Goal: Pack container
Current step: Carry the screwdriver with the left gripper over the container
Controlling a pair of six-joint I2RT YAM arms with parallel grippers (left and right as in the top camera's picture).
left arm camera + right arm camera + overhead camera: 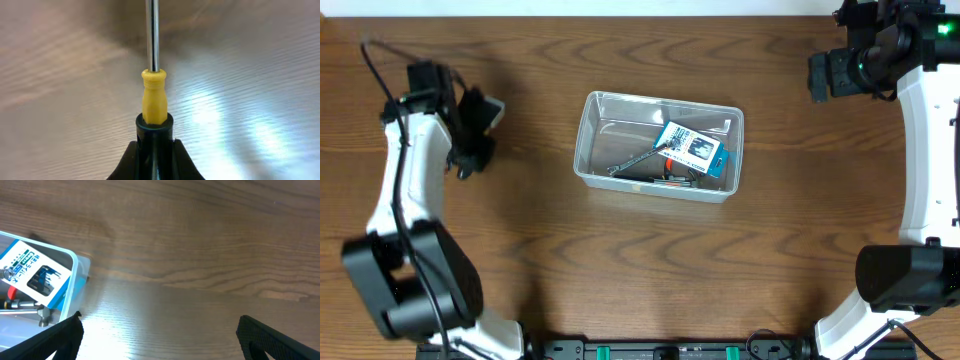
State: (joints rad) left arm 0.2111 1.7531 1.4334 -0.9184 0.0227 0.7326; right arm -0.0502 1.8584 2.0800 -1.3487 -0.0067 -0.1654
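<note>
**Packing, partly done.** At the centre of the brown wooden table stands the clear rectangular plastic container with rounded corners. It already holds a blue-and-white cardboard box and a grey metal wrench. We judge one item left to pack: the yellow-handled screwdriver with a steel shaft, which is outside at the far left. The left gripper is clamped tight on its handle. The right gripper, at the far right, is spread wide and touches nothing.
</note>
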